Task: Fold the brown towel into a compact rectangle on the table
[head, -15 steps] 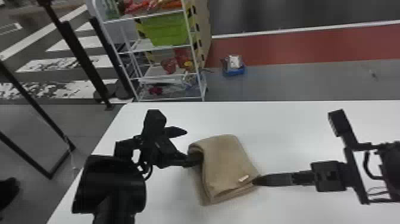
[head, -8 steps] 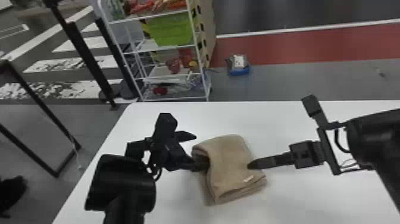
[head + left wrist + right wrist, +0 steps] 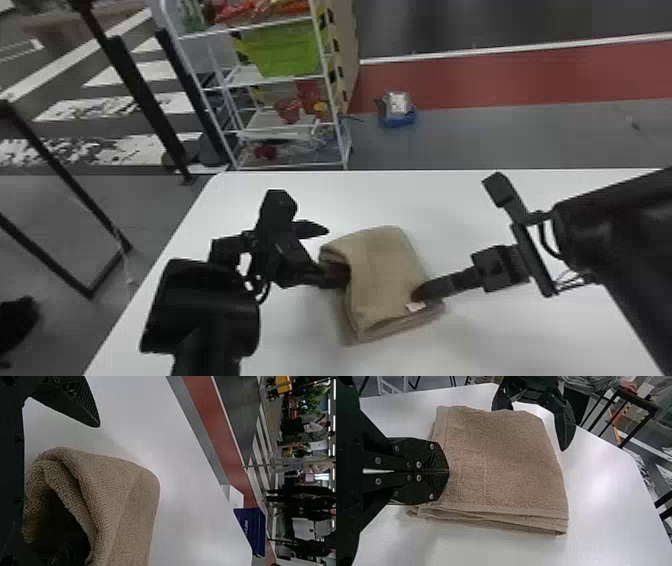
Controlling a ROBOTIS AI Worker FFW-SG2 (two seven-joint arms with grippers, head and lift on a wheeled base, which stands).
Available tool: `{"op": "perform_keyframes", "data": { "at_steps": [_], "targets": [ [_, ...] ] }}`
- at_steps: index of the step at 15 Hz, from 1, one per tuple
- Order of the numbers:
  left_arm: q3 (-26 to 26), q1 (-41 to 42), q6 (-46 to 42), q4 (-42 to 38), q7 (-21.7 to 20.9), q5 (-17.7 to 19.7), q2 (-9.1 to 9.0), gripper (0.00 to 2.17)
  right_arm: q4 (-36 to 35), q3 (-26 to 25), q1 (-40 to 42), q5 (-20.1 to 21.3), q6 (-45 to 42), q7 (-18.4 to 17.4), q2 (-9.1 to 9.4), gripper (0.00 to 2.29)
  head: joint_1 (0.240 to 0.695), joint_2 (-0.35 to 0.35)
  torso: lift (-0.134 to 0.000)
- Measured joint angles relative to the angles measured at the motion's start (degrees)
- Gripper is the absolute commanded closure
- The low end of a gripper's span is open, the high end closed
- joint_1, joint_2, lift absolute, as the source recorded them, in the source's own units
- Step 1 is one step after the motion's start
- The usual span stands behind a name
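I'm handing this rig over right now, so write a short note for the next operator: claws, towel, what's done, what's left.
Left claw: open, one finger tucked into the fold at the towel's left side, the other clear of the cloth.
Right claw: shut, tips at the towel's right edge, beside the small tag.
Towel: on the white table, between the claws.
Done: folded into a layered, roughly rectangular stack.
Left: the left fold gapes around the finger; probably ease that out, then flatten and square the edges.

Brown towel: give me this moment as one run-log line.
brown towel: folded on table | left tool: open, one finger in fold | right tool: shut, near label
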Motion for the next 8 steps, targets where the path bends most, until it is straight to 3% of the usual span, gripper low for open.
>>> {"op": "perform_keyframes", "data": {
  "at_steps": [4, 8],
  "targets": [
    [-0.1, -0.2, -0.1, 0.3, -1.3, -0.9, 0.0, 0.08, 0.7, 1.2, 0.0, 0.2, -0.5, -0.3, 0.0, 2.26, 0.695, 0.281, -0.124],
    [-0.7, -1.6, -1.2, 1.2, -7.0, -4.8, 1.21, 0.08, 0.7, 1.8, 0.0, 0.8, -0.6, -0.4, 0.0, 2.26, 0.695, 0.281, -0.124]
  ]
}}
